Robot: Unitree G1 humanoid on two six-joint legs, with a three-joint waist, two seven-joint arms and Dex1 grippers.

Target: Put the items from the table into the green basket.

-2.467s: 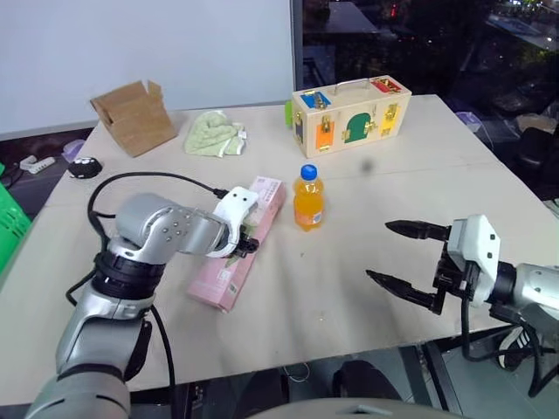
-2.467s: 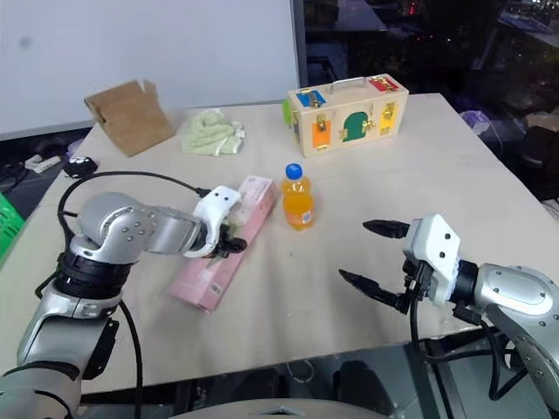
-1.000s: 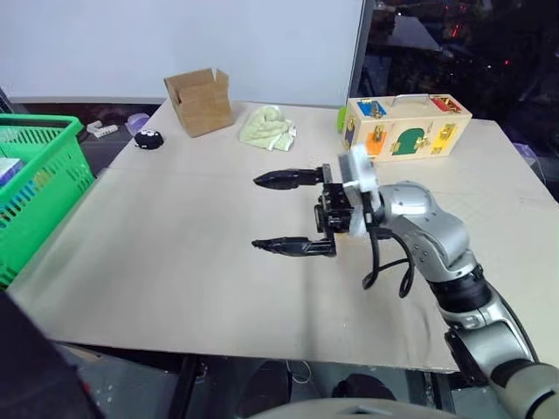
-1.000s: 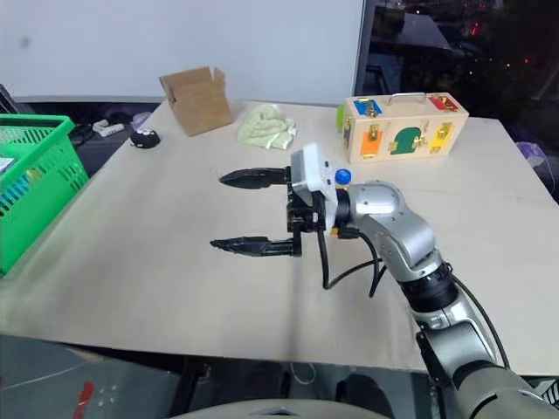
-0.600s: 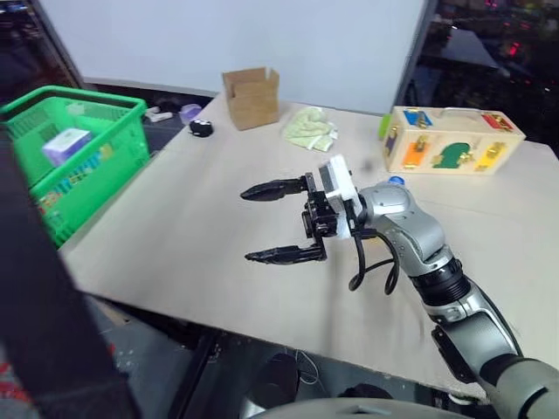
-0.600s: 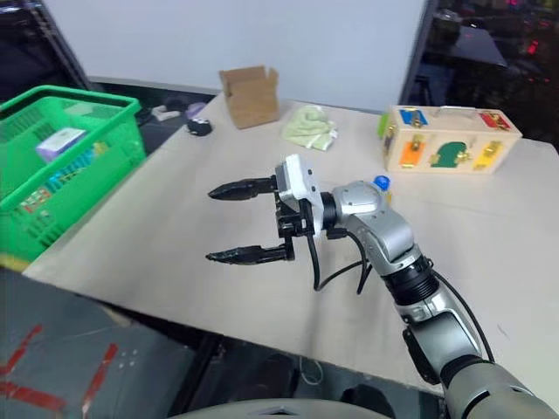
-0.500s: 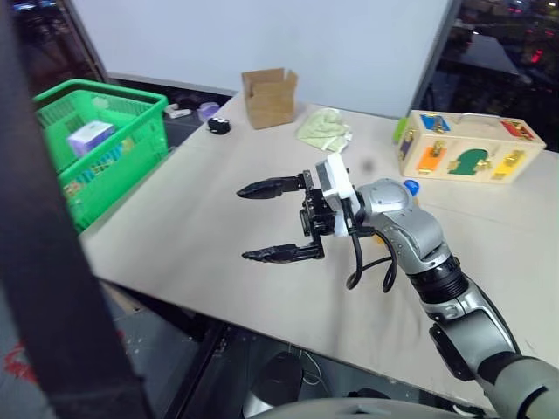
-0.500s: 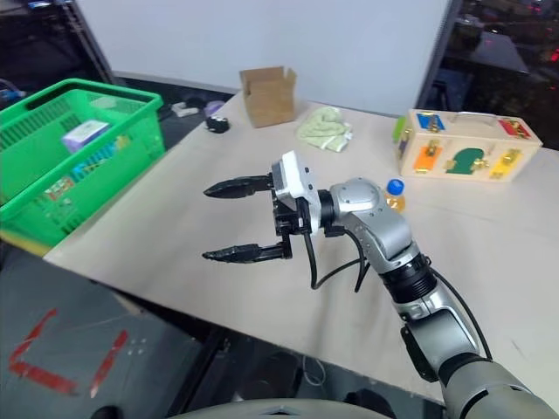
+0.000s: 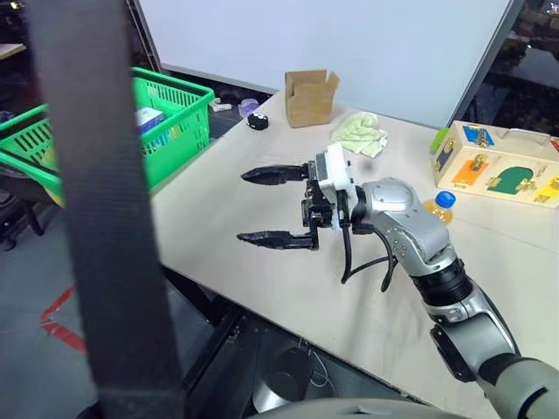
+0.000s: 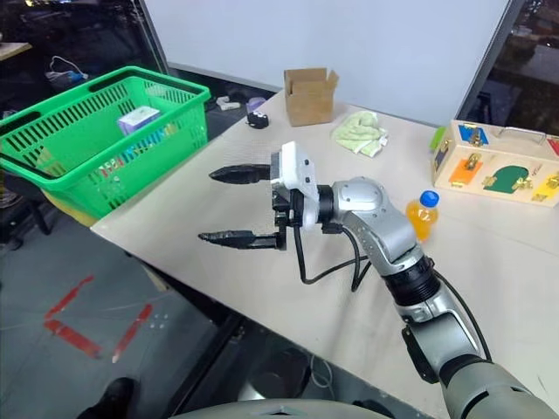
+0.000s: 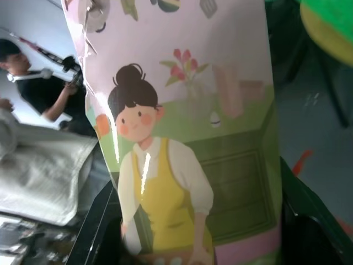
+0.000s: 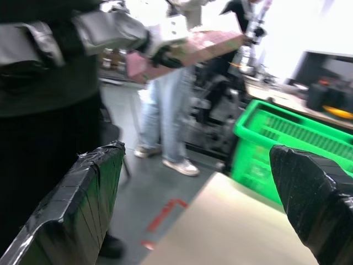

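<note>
Left gripper (image 12: 160, 55) clamps the pink carton (image 11: 187, 127); right gripper (image 10: 236, 205) gapes, empty; a person, perhaps, behind the carton.

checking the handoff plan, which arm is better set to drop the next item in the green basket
Left, probably. Its gripper already clamps the pink carton; the right gripper hangs open and empty over the table, beside the green basket.

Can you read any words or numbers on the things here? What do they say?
None can be read.
Pink carton in the left pincer: printed pictures of a girl in a yellow apron and flowers, no readable words.
Orange-drink bottle: label too small.
Boxes in the green basket: print too small.
</note>
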